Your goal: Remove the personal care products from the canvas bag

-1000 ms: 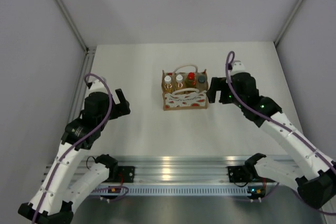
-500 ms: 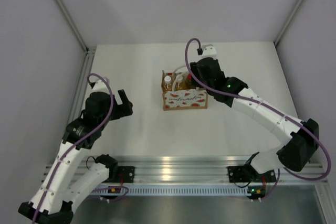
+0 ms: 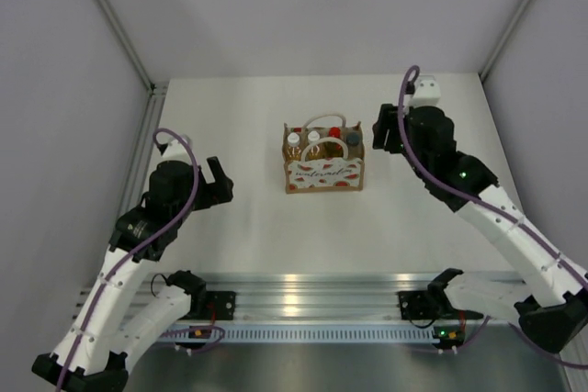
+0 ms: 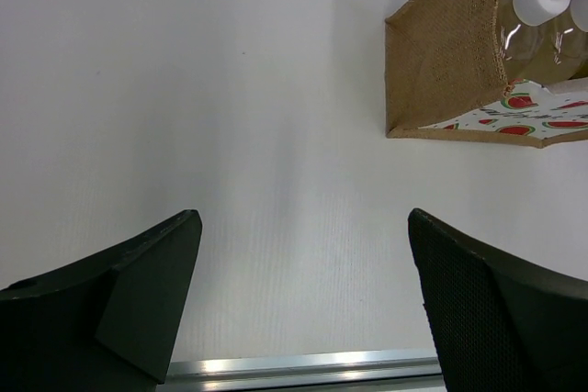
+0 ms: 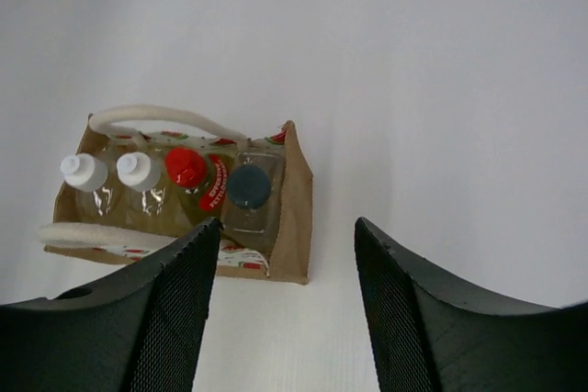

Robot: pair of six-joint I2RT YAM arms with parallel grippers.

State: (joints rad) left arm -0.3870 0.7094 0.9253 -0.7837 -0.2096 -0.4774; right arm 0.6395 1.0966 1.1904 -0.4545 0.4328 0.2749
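Note:
The canvas bag (image 3: 322,172) stands upright mid-table, white handles up, watermelon-print front facing the arms. Four bottles stand inside in a row: two amber ones with white caps (image 3: 293,140) (image 3: 313,139), a yellow one with a red cap (image 3: 334,136) and a clear one with a dark grey cap (image 3: 353,139). In the right wrist view the bag (image 5: 296,199) holds the white caps (image 5: 84,170) (image 5: 136,166), red cap (image 5: 186,166) and grey cap (image 5: 248,186). My right gripper (image 3: 383,130) (image 5: 287,225) is open and empty, above and just right of the bag. My left gripper (image 3: 221,179) (image 4: 303,218) is open and empty, left of the bag (image 4: 450,52).
An aluminium rail (image 3: 303,286) runs along the near table edge. Grey walls enclose the table on the left, back and right. Bare white tabletop (image 3: 276,227) lies between the bag and the arm bases.
My right gripper swung from the bag's right side over its top, then back to the right and higher. The bottles stay in the bag. The left arm barely moved.

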